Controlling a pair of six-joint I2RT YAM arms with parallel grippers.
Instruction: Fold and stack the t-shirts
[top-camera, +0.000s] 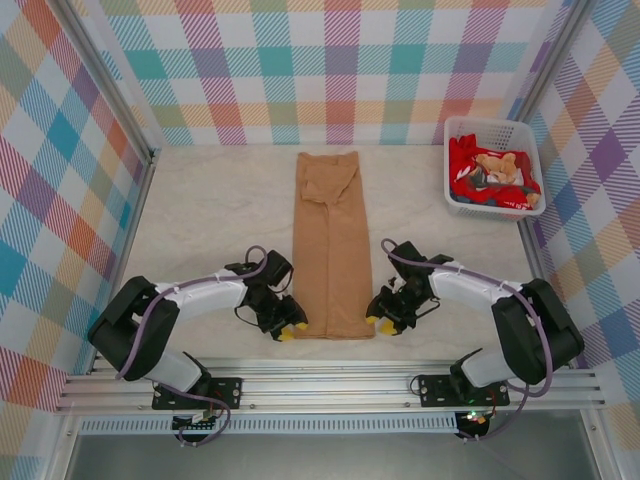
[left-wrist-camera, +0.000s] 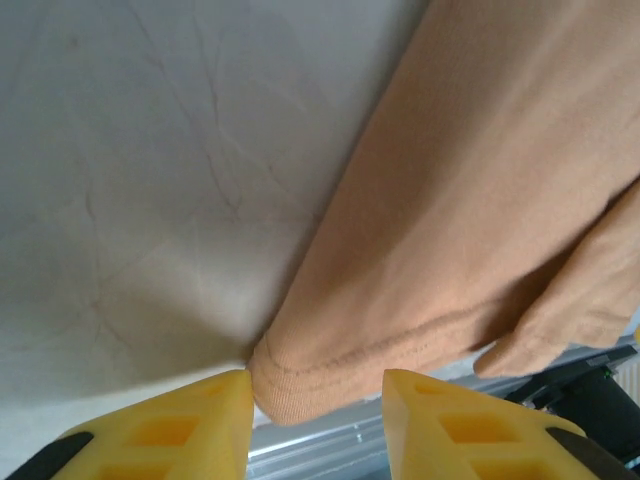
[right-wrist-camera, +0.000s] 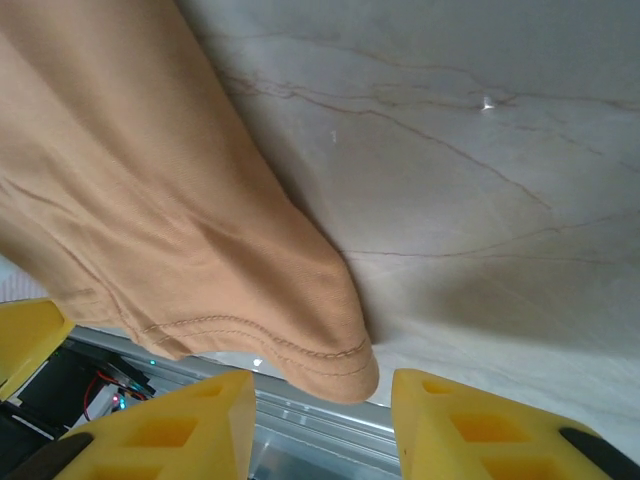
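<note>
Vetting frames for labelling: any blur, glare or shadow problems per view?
Top external: sharp, evenly lit, the tan t-shirt reads clearly. Left wrist: yellow fingertips cropped at bottom edge, hem stitching crisp, shadow on the table beside the hem. Right wrist: tiny glare speck on the table, shadow along the shirt's edge.

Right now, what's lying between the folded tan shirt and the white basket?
Nothing: in the top view, bare marble tabletop separates the tan t-shirt from the white basket.
</note>
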